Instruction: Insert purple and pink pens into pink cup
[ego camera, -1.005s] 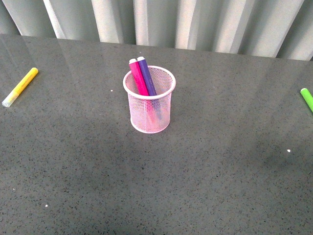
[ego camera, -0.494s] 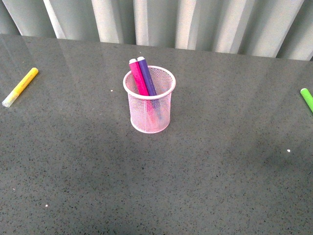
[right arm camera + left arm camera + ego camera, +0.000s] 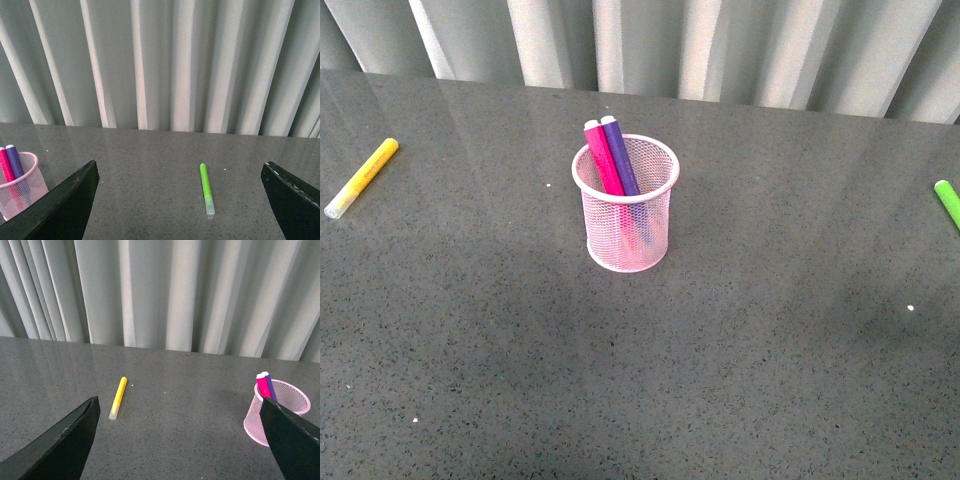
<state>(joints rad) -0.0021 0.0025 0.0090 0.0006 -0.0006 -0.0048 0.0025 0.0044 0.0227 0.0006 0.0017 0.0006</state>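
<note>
The grey counter [image 3: 740, 370] carries everything. The pink cup [image 3: 626, 228] stands upright near its middle, between the two claws' views and well apart from both. The left claw [image 3: 180, 440] is spread wide with nothing between its fingers; the right claw [image 3: 180, 200] is likewise spread and empty. The pink pen [image 3: 602, 160] and the purple pen [image 3: 619, 155] lean side by side, touching, inside the cup. A yellow marker [image 3: 118, 397] lies ahead of the left claw; a green marker [image 3: 206, 187] lies ahead of the right claw.
</note>
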